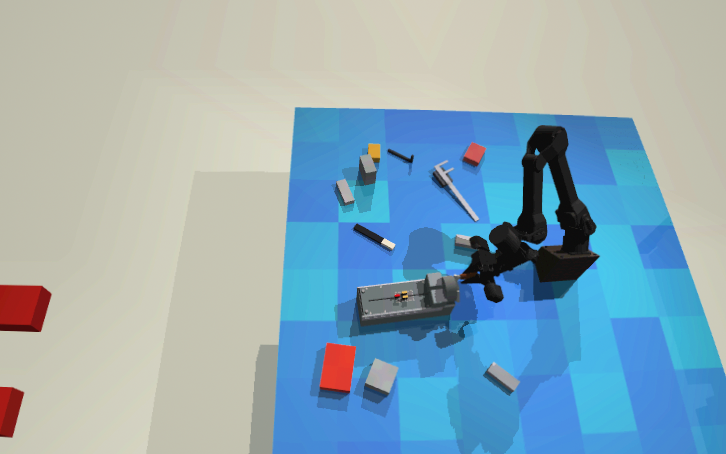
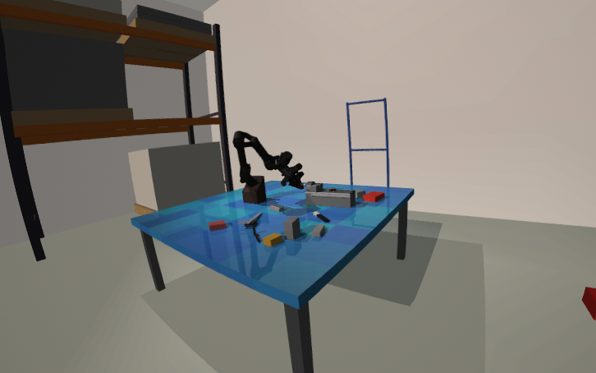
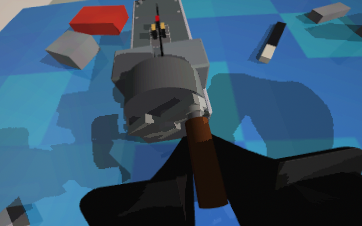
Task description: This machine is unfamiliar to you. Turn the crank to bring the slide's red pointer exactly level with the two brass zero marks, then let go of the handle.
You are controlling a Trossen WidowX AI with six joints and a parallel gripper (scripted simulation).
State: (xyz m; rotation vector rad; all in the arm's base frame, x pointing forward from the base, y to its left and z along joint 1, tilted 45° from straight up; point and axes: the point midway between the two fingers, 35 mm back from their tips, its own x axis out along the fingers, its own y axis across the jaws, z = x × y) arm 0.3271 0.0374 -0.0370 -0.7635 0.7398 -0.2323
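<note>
The grey machine (image 1: pixel 405 315) (image 2: pixel 330 199) (image 3: pixel 181 30) stands on the table, its round drum (image 3: pixel 163 75) toward the arm. The brown crank handle (image 3: pixel 203 165) sticks out from the drum's right side in the wrist view. My gripper (image 1: pixel 467 276) (image 2: pixel 301 186) (image 3: pixel 196 139) is shut on this handle. The red pointer (image 1: pixel 397 296) (image 3: pixel 157 18) sits on the slot of the machine's top. The two brass zero marks (image 1: pixel 405 294) (image 3: pixel 158 27) lie nearer the drum than the pointer, so the pointer shows a little beyond them, on the far side from the drum.
A red block (image 1: pixel 337 366) (image 3: pixel 98 20) and a grey block (image 1: pixel 381 376) (image 3: pixel 73 48) lie beside the machine. A black-and-white bar (image 1: pixel 373 236) (image 3: pixel 272 42), a caliper (image 1: pixel 459 194) and a small grey block (image 1: pixel 462 241) lie on its other side. Another grey block (image 1: pixel 502 377) lies near the arm.
</note>
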